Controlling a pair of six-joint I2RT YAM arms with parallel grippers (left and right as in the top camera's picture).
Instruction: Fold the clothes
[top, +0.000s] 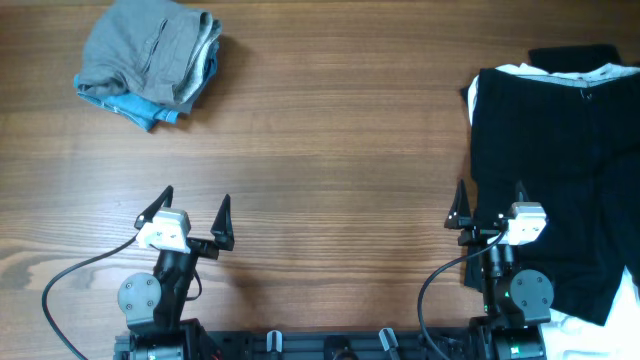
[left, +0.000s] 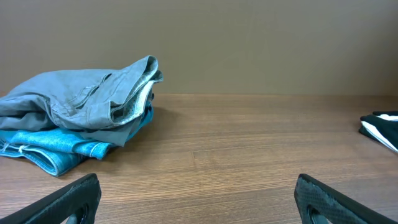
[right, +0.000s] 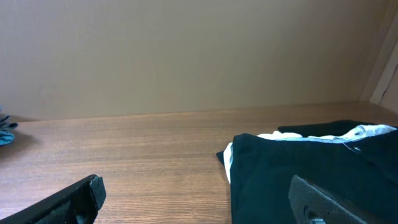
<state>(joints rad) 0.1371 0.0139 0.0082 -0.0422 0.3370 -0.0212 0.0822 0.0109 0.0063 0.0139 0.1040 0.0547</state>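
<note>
Overhead: black trousers (top: 555, 180) lie flat at the right edge of the counter (top: 330, 150), long axis near-to-far, white-lined end far. Folded grey and blue garments (top: 150, 60) sit far left. Both the left gripper (top: 197, 195) and right gripper (top: 490, 186) are spread wide, empty.
Left wrist: grey piece lies atop the blue.
Right wrist: white shows at the black fabric's edge.

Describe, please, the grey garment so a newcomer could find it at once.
On the wooden table, look to the far left corner, away from the black garment at right. The grey garment lies bunched there, on top of a blue piece.
</note>
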